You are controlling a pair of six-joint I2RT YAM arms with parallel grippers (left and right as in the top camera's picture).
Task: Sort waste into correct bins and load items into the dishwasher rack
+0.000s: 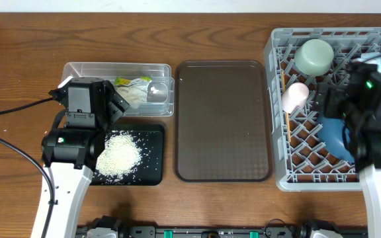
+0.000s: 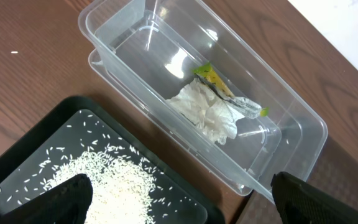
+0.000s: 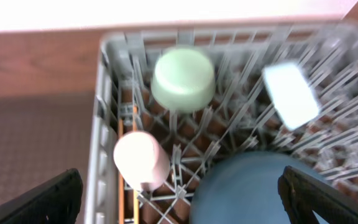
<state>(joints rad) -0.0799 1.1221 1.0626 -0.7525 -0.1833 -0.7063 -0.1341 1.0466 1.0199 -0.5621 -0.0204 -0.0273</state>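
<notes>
Grey rack (image 1: 274, 132) at 3 o'clock holds blue plate (image 1: 333, 135), mint bowl (image 1: 313, 56), pink cup (image 1: 295, 96), pale bowl (image 3: 291, 93), chopsticks (image 3: 120, 134). Clear tub (image 1: 71, 66), 10 o'clock: tissue (image 2: 207, 112), wrapper (image 2: 213, 78). Black tray (image 1: 152, 142), 8 o'clock: rice (image 1: 119, 155). Left gripper (image 2: 182, 202) and right gripper (image 3: 185, 199) spread wide, empty. Sorting looks finished.

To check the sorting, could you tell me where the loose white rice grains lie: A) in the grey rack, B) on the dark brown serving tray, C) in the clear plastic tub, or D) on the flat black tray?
D: the loose white rice grains form a heap on the flat black rectangular tray.
</notes>
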